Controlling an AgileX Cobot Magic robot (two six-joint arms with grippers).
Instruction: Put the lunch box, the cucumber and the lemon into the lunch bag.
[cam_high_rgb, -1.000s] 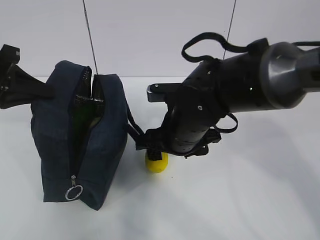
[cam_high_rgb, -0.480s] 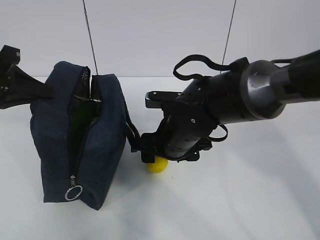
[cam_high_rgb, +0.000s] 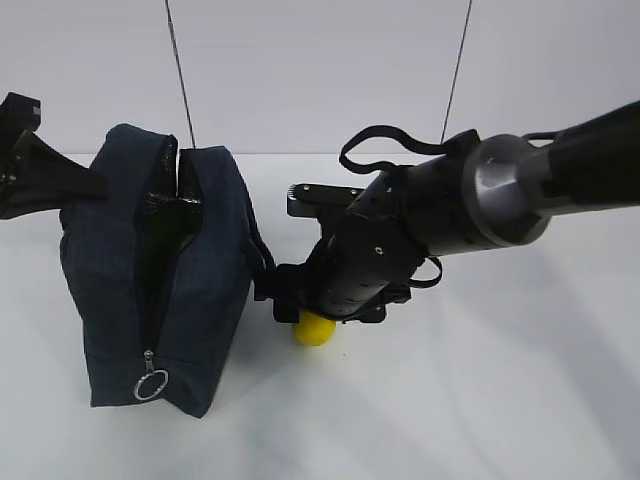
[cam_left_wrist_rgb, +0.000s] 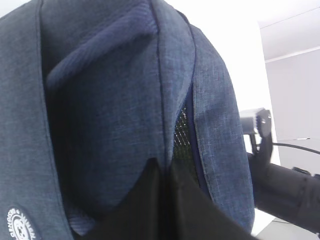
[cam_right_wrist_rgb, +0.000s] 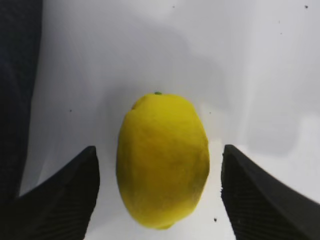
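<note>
The navy lunch bag (cam_high_rgb: 200, 270) stands at the left with its zipper undone and its ring pull (cam_high_rgb: 151, 385) low at the front. At the bag's upper left side my left gripper (cam_high_rgb: 95, 185) is shut, its tips (cam_left_wrist_rgb: 162, 167) pinching a fold of the blue fabric (cam_left_wrist_rgb: 115, 110) beside the opening. The yellow lemon (cam_high_rgb: 315, 328) lies on the white table just right of the bag. My right gripper (cam_right_wrist_rgb: 160, 165) is open and low over the lemon (cam_right_wrist_rgb: 162, 160), one finger on each side, neither touching. The lunch box and the cucumber show in no view.
A dark bag handle (cam_high_rgb: 262, 255) hangs between the bag and the right arm (cam_high_rgb: 440, 210). Two thin cables (cam_high_rgb: 180, 70) run up at the back. The bag's dark side (cam_right_wrist_rgb: 17, 100) is close to the left of the lemon.
The right arm has moved left and dropped lower over the lemon, which has stayed in place. The bag's opening has narrowed slightly. The left gripper has stayed put.
</note>
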